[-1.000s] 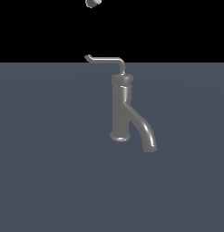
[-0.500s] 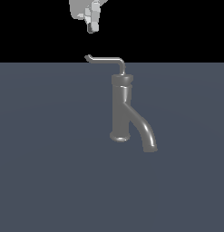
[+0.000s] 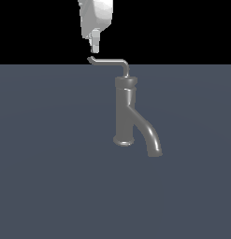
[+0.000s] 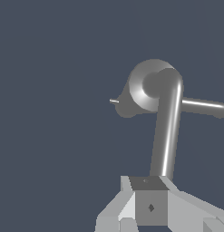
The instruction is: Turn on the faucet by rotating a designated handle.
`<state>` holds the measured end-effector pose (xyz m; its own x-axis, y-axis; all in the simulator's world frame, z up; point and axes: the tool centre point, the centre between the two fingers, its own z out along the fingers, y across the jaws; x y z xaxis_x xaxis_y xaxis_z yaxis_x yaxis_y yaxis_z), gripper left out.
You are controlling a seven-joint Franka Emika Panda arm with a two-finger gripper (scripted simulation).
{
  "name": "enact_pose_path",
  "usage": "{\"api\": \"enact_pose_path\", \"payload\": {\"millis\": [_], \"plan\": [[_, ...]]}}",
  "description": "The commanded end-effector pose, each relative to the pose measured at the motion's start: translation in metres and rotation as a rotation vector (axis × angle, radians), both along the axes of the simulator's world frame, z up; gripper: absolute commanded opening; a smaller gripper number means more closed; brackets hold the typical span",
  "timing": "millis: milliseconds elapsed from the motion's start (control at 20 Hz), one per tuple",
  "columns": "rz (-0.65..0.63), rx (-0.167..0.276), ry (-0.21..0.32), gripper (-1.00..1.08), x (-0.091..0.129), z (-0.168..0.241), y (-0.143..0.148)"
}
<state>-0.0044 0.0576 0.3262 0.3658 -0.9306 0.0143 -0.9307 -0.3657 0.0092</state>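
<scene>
Faucet [image 3: 125, 112] is standing upright mid-scene on the grey surface [image 3: 51, 163], spout curving toward 5 o'clock in the exterior view. Handle [image 3: 110, 61] is running level off the cap toward 9 o'clock, ending in an upturned tip. Gripper [image 3: 95, 48] is hanging just above that tip, not touching, so the tip is lying at 6 o'clock from it; fingers are looking together.

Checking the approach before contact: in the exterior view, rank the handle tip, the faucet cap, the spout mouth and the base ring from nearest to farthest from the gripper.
1. Handle tip: just below the gripper.
2. Faucet cap: lower, toward the exterior view's right.
3. Base ring: at the column's foot.
4. Spout mouth: lowest, farthest to the exterior view's right.
</scene>
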Motion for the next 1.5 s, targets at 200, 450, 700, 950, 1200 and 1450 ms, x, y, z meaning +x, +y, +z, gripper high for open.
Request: {"api": "enact_pose_path", "payload": {"millis": [200,450,700,950,1200,1450], "plan": [[-0.091,0.011,-0.004,-1.0,0.015,-0.018,0.005],[-0.124,0.016,-0.004,-1.0,0.02,-0.025,0.006],[-0.13,0.016,-0.004,-1.0,0.021,-0.026,0.007],[-0.129,0.016,-0.004,-1.0,0.011,-0.026,0.005],[-0.129,0.016,-0.004,-1.0,-0.004,-0.026,0.002],[-0.13,0.016,-0.004,-1.0,-0.019,-0.026,-0.001]]}}
